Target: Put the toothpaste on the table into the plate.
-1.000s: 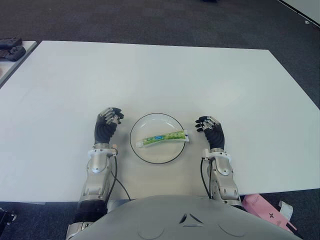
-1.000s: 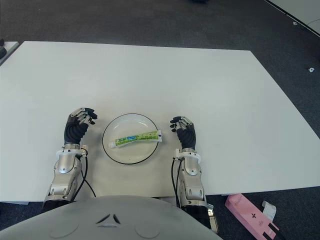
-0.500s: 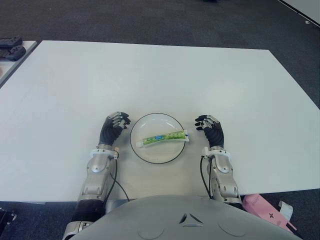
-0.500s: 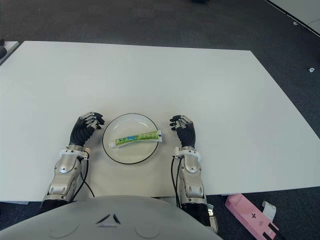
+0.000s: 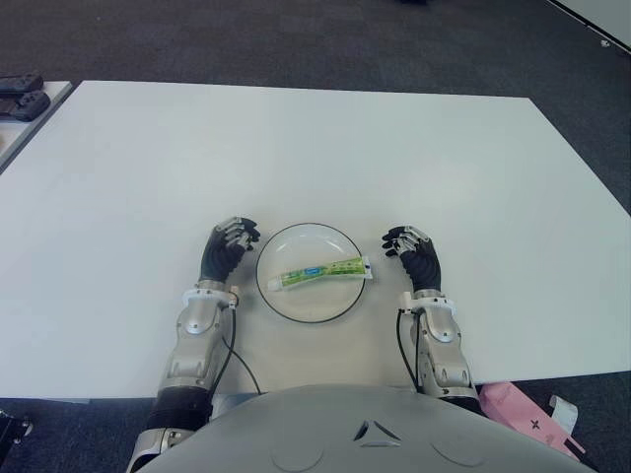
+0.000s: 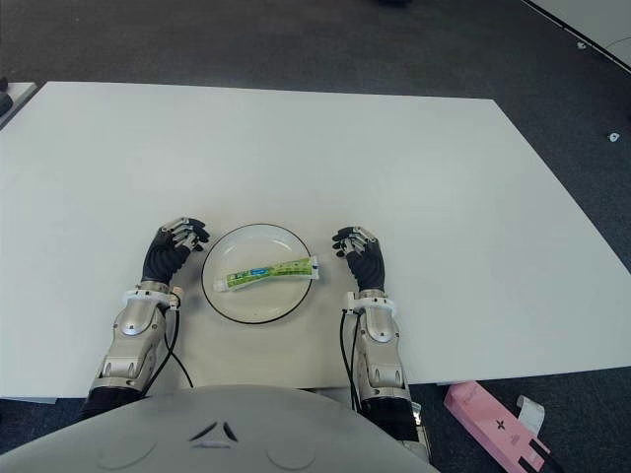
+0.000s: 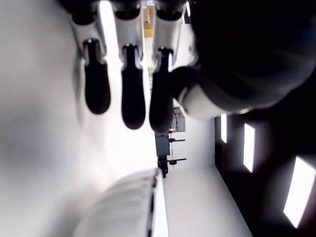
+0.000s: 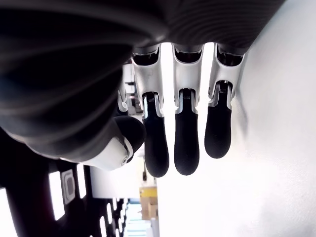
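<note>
Toothpaste [image 5: 320, 271] print unreadable (too small to tell)

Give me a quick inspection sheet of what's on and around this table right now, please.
Surface: white table, mostly bare.
Job's things: toothpaste lies inside the plate; placing looks done.
Clutter: nothing seen on the table.
Hands: left hand just left of the plate, right hand just right of it; both relaxed, holding nothing.
Cables: black cable along the left forearm, another along the right.
Surroundings: dark carpet; pink box on the floor; black objects on a side table.
</note>
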